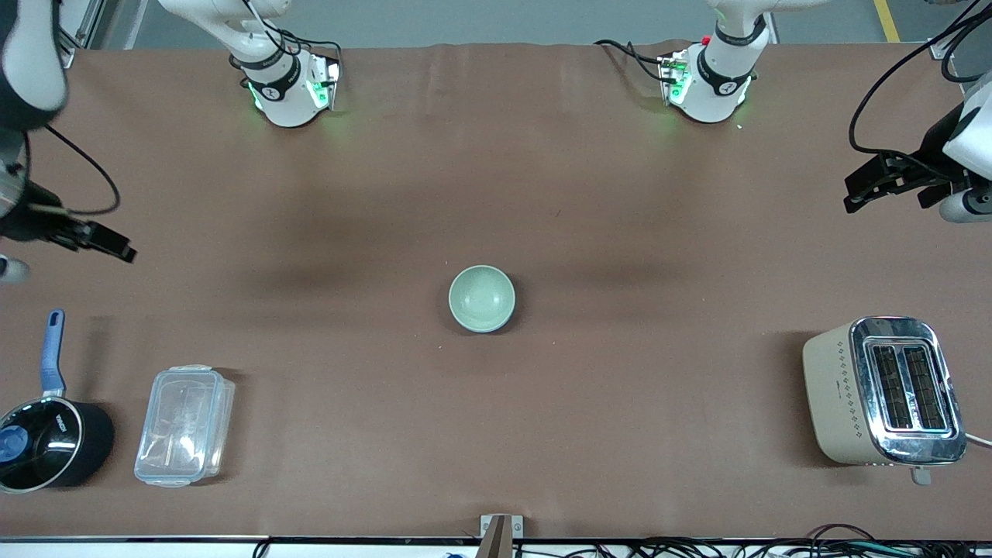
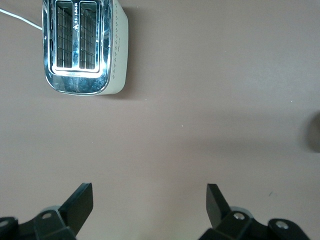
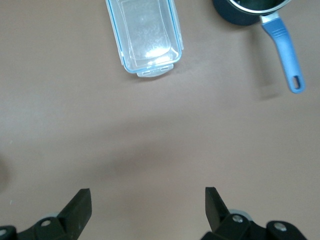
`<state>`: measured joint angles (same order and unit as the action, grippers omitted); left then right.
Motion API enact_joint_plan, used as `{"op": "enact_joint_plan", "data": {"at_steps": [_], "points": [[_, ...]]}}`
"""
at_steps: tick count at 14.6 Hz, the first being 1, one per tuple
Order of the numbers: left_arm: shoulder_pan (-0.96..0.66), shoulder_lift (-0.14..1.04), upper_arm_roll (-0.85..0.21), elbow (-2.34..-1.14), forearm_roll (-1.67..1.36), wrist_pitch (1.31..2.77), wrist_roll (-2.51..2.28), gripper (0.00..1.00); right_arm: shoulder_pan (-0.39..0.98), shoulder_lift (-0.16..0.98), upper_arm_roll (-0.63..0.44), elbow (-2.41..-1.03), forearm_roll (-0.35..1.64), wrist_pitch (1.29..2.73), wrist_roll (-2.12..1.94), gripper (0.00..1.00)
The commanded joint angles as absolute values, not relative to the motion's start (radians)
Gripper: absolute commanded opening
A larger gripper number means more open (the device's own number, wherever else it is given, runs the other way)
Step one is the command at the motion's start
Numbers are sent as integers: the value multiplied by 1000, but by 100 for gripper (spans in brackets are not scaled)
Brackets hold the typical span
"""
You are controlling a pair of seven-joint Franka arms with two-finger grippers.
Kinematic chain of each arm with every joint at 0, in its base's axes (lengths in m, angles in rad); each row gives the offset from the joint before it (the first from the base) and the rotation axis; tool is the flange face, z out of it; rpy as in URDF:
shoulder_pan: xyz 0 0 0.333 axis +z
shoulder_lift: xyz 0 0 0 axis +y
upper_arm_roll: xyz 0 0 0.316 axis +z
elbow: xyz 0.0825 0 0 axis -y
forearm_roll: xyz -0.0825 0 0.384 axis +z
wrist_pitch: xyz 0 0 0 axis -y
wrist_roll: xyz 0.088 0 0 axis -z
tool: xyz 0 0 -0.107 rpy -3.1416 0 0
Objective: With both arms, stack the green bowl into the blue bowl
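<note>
The pale mint-green bowl (image 1: 482, 297) sits upright in the middle of the table. No separate blue bowl shows; I cannot tell whether it lies under the green bowl. My left gripper (image 1: 859, 195) hangs open and empty over the table at the left arm's end, far from the bowl; in the left wrist view (image 2: 150, 201) its fingers stand wide apart over bare table. My right gripper (image 1: 122, 249) hangs open and empty over the right arm's end; in the right wrist view (image 3: 148, 202) its fingers stand wide apart over bare table.
A beige and chrome toaster (image 1: 883, 391) stands near the front at the left arm's end (image 2: 85, 46). A clear plastic container (image 1: 184, 425) and a black saucepan (image 1: 48, 443) with a blue handle lie near the front at the right arm's end.
</note>
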<state>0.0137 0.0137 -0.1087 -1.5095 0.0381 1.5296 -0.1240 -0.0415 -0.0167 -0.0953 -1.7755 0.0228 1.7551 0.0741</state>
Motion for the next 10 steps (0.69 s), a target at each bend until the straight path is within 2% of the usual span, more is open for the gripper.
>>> {"op": "enact_joint_plan", "data": {"at_steps": [1,4,10], "points": [[17,-2,-107,-1513,20,1516,-101,100,-64,-95,-75,-1761,6,1688,31,100],[17,0,-106,-1509,20,1516,-98,100,-51,-159,-61,-1766,5,1651,8,100],[12,6,-107,-1497,22,1514,-103,100,-61,-115,-64,-1686,3,1652,6,100]]}}
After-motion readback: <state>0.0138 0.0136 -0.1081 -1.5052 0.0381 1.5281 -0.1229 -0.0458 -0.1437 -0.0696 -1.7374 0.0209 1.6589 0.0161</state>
